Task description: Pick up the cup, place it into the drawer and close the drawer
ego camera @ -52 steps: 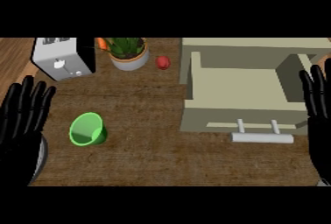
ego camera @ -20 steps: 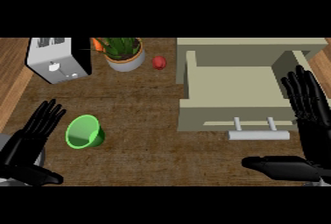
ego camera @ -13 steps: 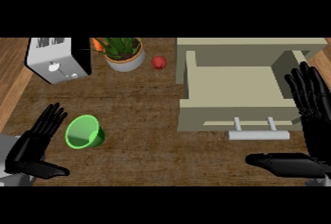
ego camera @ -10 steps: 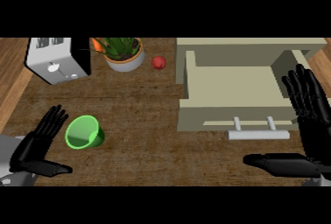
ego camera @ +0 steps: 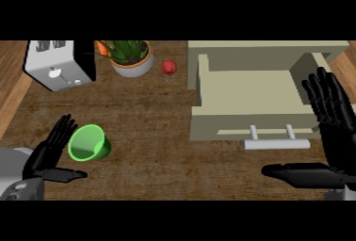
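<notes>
One cup [ego camera: 89, 143], green, upright on the desk [ego camera: 160, 117]; your left hand [ego camera: 50, 155], fingers spread, has closed in beside it. Ungrasped. Right hand [ego camera: 332, 127] open by the open drawer [ego camera: 257, 101].

Light is even and soft, fairly bright, seems to come from above w/ no single strong source. Counter [ego camera: 153, 117] evenly lit, a bit darker toward the wooden side strips. Shadows faint: thin dark band under the drawer [ego camera: 250, 101] front and its handle [ego camera: 276, 144], soft patch beside the toaster [ego camera: 59, 63]. Both black hands read as near-flat dark shapes, little shading on them. Green cup [ego camera: 89, 142] glows lighter at the rim, darker outside. No glare, no visible edge distortion, nothing out of focus
</notes>
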